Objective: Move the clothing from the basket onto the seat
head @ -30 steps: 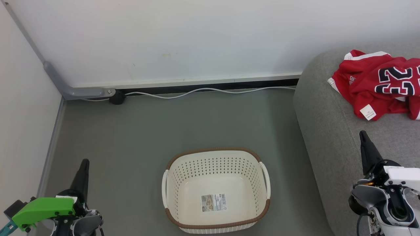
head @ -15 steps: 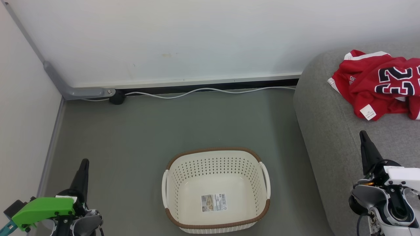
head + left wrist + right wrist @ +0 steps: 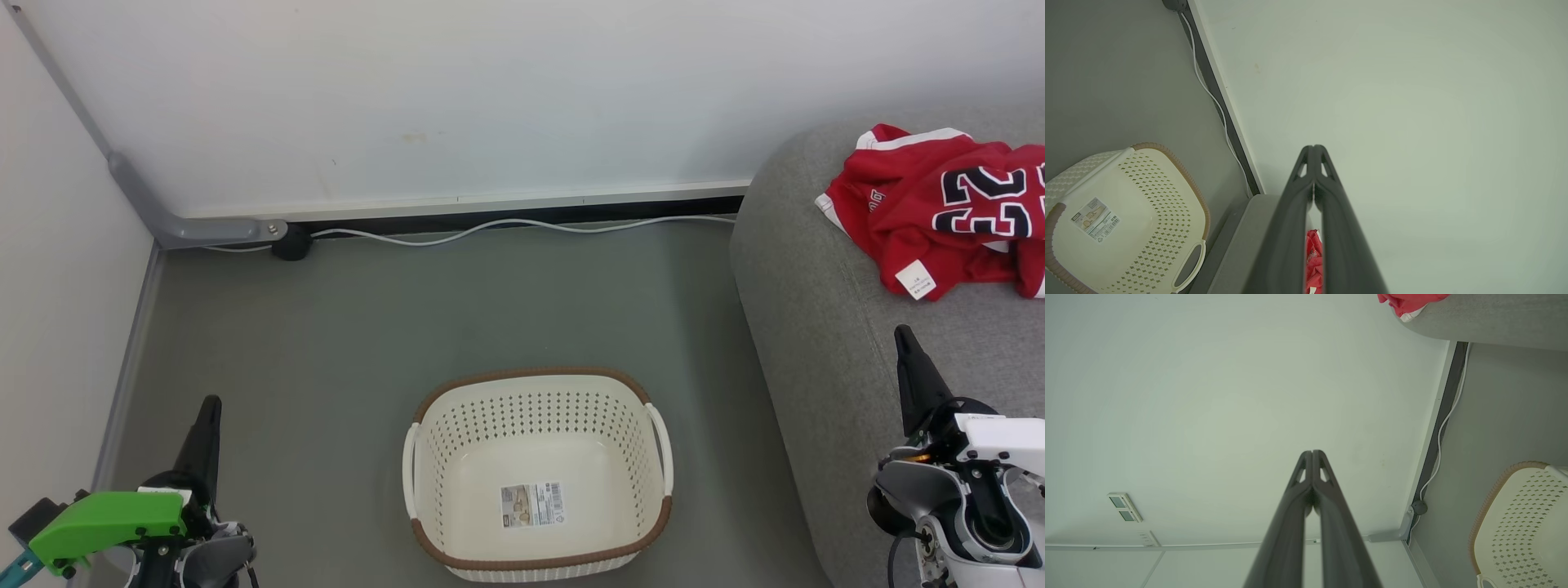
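left pincer (image 3: 211, 406) sits low at the left, over the floor (image 3: 392, 318) nr its left edge, fingers pointing up the head view, w/ a green part (image 3: 106, 518) at its base. in the left wrist view its fingers (image 3: 1290, 228) are pressed together, tips touching each other.

far-left corner of the floor: a grey conduit (image 3: 212, 231) bends down off the wall (image 3: 490, 98). a white cable (image 3: 490, 224) runs from there along the floor's far edge twd the seat.

basket (image 3: 531, 373) stands upright on the floor, twd the near edge and roughly midway btwn the two pincers. opening faces up, and a sticker label (image 3: 531, 504) shows on its bottom. it's near the seat's left side but not touching.

seat (image 3: 816, 327) takes the right side. the clothing (image 3: 939, 212) lies crumpled on it nr the far-left corner, "23" facing up, a white tag (image 3: 914, 279) at its near edge. it's well apart from the basket.

right pincer (image 3: 900, 333) is over the near part of the seat, short of the clothing and not touching it. in the right wrist view its fingers (image 3: 1290, 522) are pressed together, tip to tip.
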